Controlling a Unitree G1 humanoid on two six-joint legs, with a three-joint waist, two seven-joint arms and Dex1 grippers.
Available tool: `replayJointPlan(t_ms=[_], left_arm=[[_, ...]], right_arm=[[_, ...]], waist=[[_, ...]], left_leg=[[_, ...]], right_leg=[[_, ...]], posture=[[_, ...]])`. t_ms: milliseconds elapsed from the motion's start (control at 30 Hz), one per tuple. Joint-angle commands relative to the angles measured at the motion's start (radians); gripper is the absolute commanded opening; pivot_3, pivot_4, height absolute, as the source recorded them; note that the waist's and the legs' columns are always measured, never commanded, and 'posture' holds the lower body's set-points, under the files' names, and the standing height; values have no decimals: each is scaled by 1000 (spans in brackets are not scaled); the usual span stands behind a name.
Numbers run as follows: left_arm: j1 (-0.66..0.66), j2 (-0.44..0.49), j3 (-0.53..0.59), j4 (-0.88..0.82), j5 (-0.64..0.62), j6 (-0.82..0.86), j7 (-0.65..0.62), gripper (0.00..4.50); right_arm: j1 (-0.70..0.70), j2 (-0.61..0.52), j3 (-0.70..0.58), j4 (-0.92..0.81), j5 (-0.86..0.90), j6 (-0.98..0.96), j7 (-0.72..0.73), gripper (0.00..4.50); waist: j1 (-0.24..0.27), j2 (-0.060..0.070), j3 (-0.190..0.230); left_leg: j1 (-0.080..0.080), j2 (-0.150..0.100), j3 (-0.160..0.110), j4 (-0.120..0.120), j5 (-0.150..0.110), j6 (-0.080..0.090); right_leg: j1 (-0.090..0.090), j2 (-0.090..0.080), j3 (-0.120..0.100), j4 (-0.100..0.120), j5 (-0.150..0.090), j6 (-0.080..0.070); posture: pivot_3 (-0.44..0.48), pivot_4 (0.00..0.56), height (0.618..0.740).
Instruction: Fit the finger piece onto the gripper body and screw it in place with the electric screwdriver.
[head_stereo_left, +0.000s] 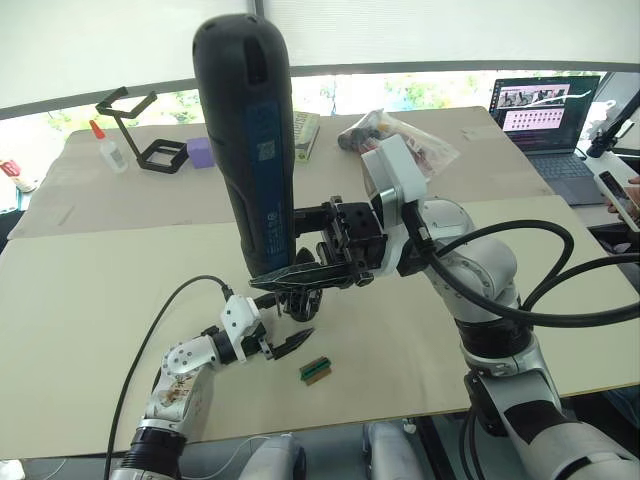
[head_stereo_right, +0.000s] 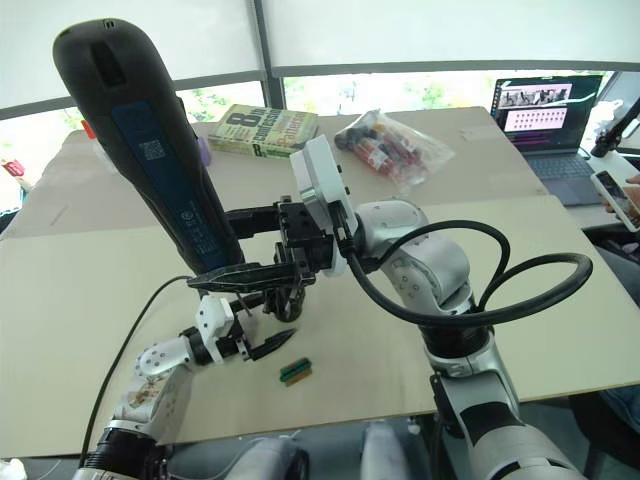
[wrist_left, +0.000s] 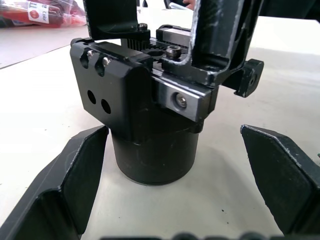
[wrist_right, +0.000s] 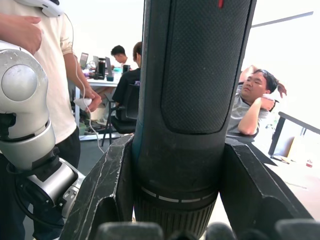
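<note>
Left wrist view has the left gripper (wrist_left: 172, 195) spread wide, its two black fingers (wrist_left: 65, 185) standing apart on either side of the gripper body (wrist_left: 150, 125) with bare table between each pad and the round black base, so nothing is pinched. That body stands upright on the cream table (head_stereo_left: 90, 300), its square upper block carrying small screws and holes. In the head views the left gripper (head_stereo_left: 285, 345) lies low on the table just in front of the gripper body (head_stereo_left: 300, 300).

The right gripper (wrist_right: 175, 200) is clamped on the electric screwdriver (wrist_right: 192, 90), one finger pressed to each side of the barrel just above its ribbed collar. From the head, the right gripper (head_stereo_left: 300, 275) holds the screwdriver (head_stereo_left: 250, 140) nearly upright, leaning a little, with its lower end directly over the gripper body; whether the bit touches it is hidden.

A small green-and-brown block (head_stereo_left: 315, 369) lies on the table just beside the left gripper, apart from the gripper body. The finger piece cannot be made out separately.

Farther back from the gripper body sit a book (head_stereo_right: 265, 128), a clear bag of small items (head_stereo_right: 395, 145), a glue bottle (head_stereo_left: 110, 148) and a laptop (head_stereo_left: 545, 120).
</note>
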Motion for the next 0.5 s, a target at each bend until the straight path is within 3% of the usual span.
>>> replayJointPlan(t_ms=[33,367,433,500], left_arm=[[-22,-20,-24,40,47,-6,44,4474],[-77,-34,-37,86,52,12,56,4474],[-85,-31,-39,90,51,19,53,3952],[-90,-27,-40,94,49,26,46,3093]], right_arm=[[-12,9,-25,-25,21,-13,4,1976],[-16,8,-26,-22,18,-11,3,1976],[-15,6,-27,-24,18,-10,2,1976],[-16,7,-26,-22,16,-11,1,1976]], waist=[[6,0,0],[10,0,0],[10,0,0],[10,0,0]], left_leg=[[0,0,0,0,0,0],[0,0,0,1,0,0],[0,0,0,1,0,0],[0,0,0,1,0,0]], right_leg=[[0,0,0,0,0,0],[1,0,0,0,0,0],[1,0,0,0,0,0],[1,0,0,0,0,0]], posture=[[0,150,740],[0,150,740],[0,150,740],[0,150,740]])
